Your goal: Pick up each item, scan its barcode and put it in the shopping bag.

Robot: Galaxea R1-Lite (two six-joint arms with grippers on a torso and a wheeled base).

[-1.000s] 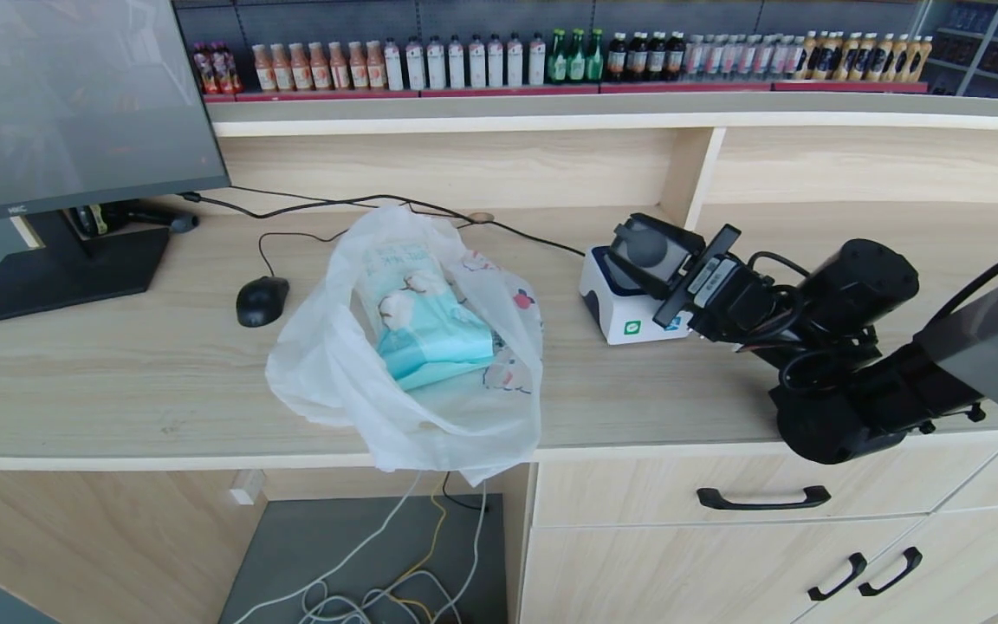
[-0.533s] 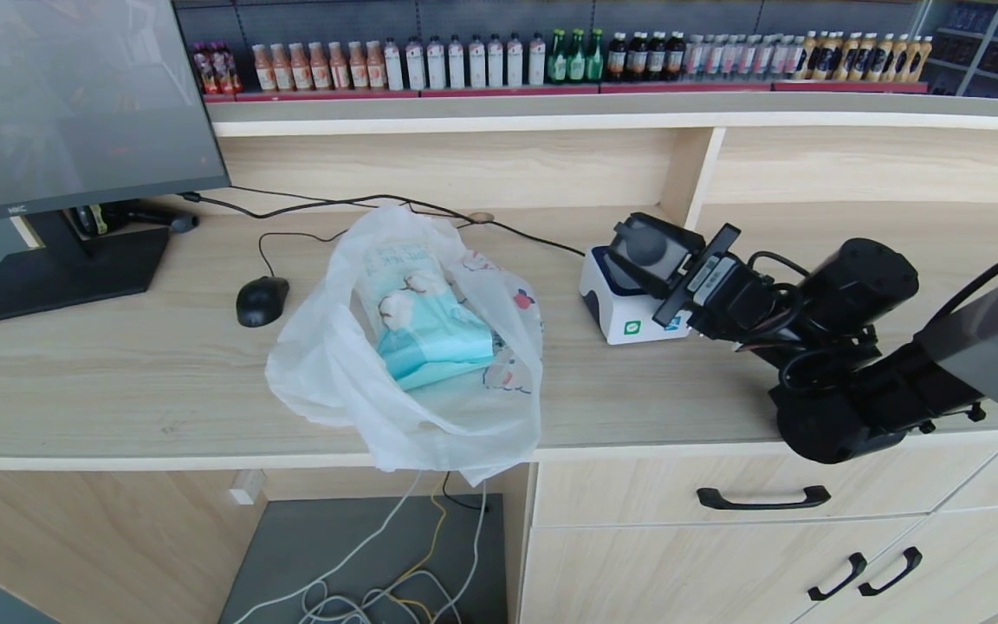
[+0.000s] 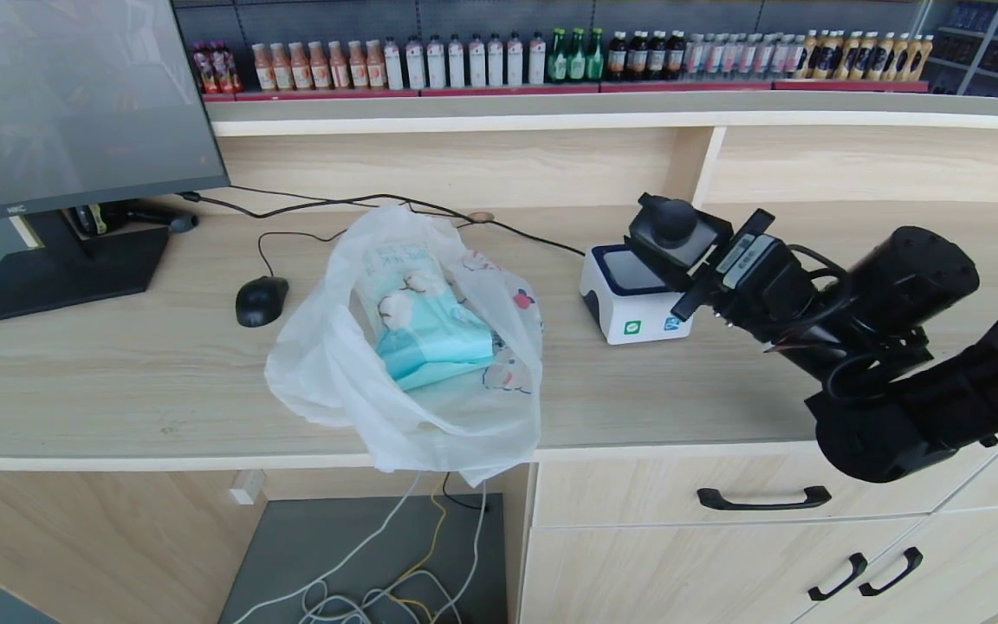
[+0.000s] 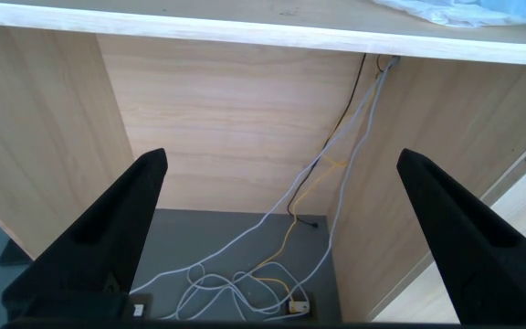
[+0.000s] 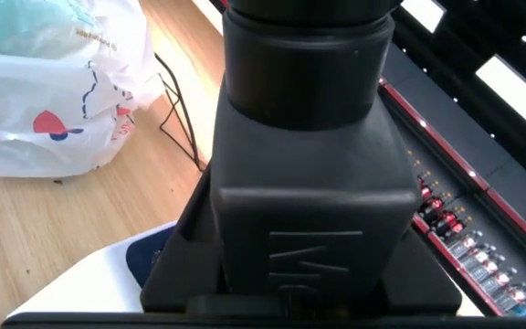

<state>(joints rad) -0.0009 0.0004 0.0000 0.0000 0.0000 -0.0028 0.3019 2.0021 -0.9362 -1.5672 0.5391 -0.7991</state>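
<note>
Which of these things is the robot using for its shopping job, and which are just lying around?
For the job:
- dark container, held in the right gripper
- white scanner under it
- shopping bag with a blue pack inside

Just lying about:
- mouse
- monitor
- cables
- bottles on the back shelf

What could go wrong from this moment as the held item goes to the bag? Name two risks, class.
The shopping bag sags over the counter edge, so the black item in the right gripper might drag it off. The bag's mouth looks slumped over the tissue pack; the item could miss.
</note>
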